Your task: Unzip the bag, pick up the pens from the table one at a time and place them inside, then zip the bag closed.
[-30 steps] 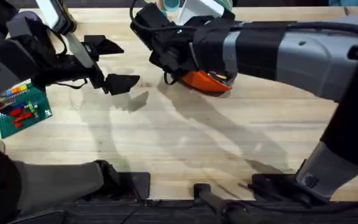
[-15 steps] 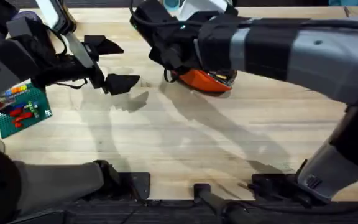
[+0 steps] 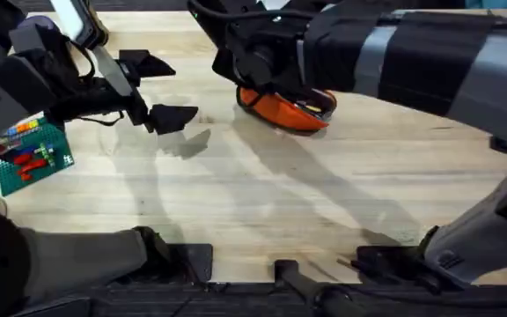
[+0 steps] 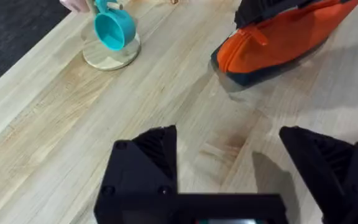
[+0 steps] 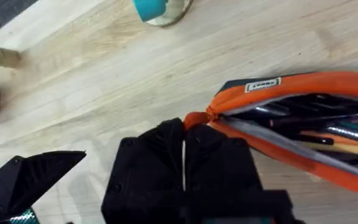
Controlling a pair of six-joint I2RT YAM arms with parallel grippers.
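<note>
Overhead: one bag [image 3: 286,109]; right tool [image 5: 184,152] clenched at its zipper end; left tool [image 4: 229,165] released.

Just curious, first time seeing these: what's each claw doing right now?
Left gripper open, hovering over table. Right gripper shut at the end of the bag. Bag unzipped, pens inside.

The bag [image 5: 303,140] is orange with a navy lower strip and dark lining; the tabletop [image 3: 262,202] is pale planked wood; a cup [image 4: 113,28] is teal.
</note>
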